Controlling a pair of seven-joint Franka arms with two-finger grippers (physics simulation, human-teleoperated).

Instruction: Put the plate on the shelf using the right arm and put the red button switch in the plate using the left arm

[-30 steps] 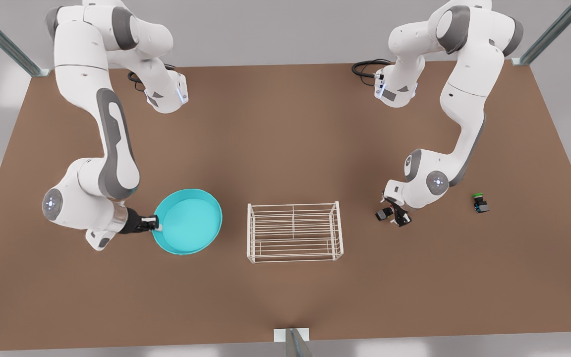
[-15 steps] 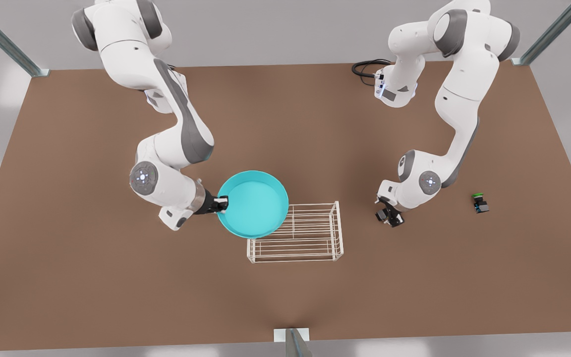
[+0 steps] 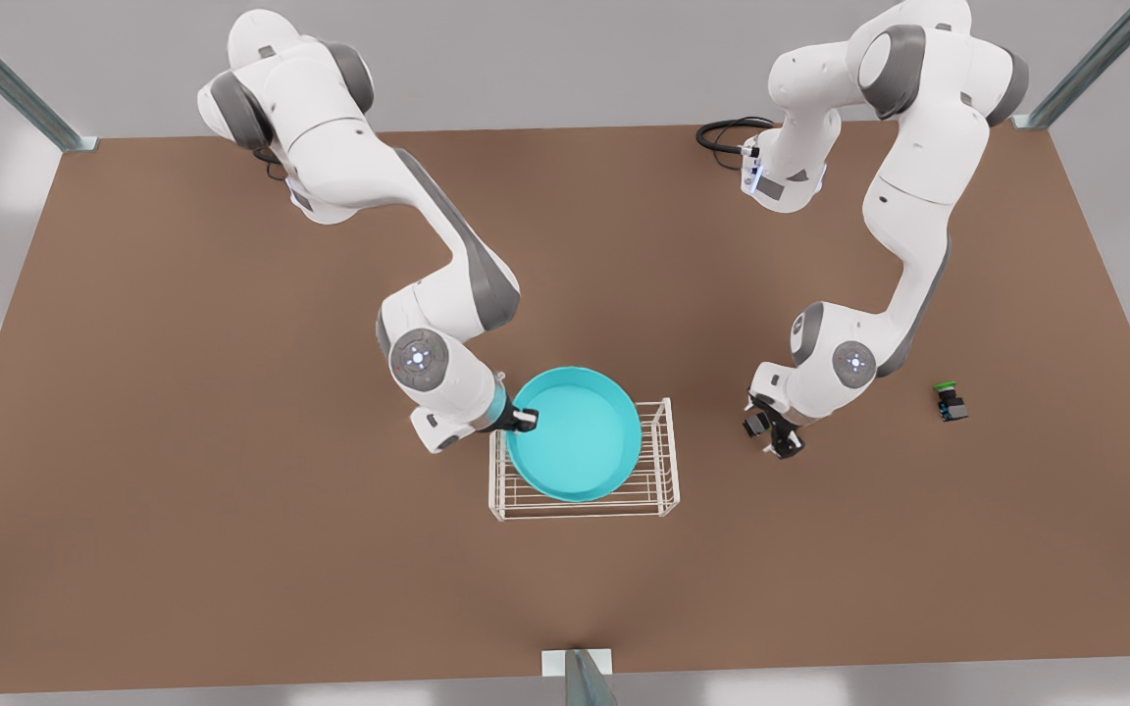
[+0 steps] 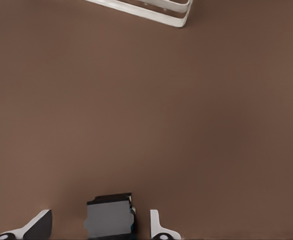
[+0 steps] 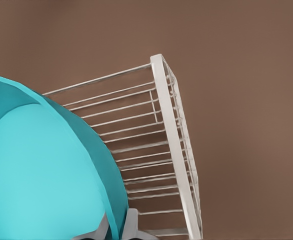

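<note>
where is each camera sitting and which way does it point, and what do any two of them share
Front view: high above the table, looking down at both arms, the plate over the shelf, and a green-capped switch.
Left wrist view: on the left arm, facing the tabletop, its fingers either side of a dark block.
Right wrist view: on the right arm, its fingers clamping the plate's rim.
All three show the shelf.

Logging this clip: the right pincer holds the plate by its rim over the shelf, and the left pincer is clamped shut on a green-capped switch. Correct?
One error: the left pincer is open around a dark block, as the left wrist view shows; the green-capped switch lies apart on the table. The right pincer does hold the plate by its rim over the shelf.
</note>
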